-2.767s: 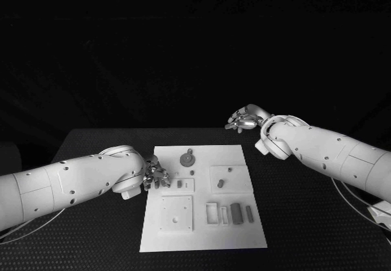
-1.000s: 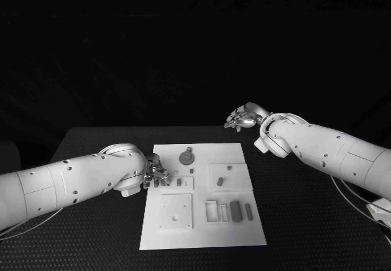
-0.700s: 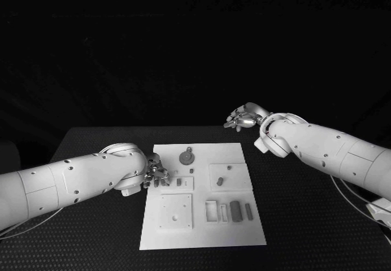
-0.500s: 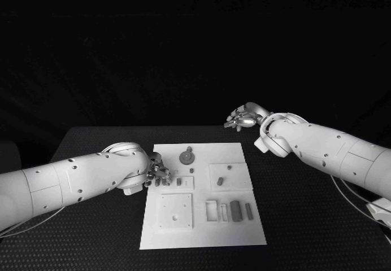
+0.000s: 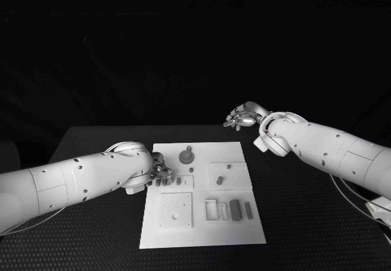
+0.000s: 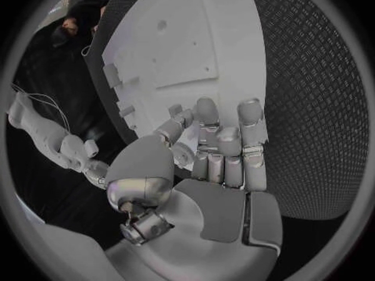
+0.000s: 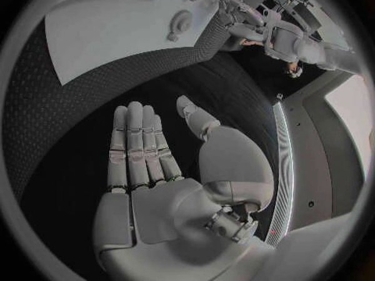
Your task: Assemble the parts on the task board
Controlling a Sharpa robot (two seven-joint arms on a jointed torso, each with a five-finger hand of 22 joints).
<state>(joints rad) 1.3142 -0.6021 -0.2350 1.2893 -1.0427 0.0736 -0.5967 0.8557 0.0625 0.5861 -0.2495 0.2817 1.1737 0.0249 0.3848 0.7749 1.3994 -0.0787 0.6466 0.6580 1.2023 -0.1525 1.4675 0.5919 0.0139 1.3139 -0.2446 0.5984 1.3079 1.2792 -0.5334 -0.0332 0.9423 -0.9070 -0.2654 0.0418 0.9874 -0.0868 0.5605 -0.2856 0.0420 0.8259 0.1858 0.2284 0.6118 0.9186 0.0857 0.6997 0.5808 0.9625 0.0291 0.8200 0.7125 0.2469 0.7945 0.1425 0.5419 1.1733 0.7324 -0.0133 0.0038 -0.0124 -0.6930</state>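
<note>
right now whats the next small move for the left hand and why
Probably bring the fingers of the left hand down onto the small grey part beside them. That hand sits at the left edge of the white board, fingers curled and holding nothing, while the right hand hangs open past the board's far edge.

Black table (image 5: 98,226) had textured, dotted surface. White task board (image 5: 204,237) lay flat at table's centre, long axis running from 6 toward 12 o'clock. Bare black surface flanked board at 3 and 9 o'clock, with narrow strip at 12.
</note>
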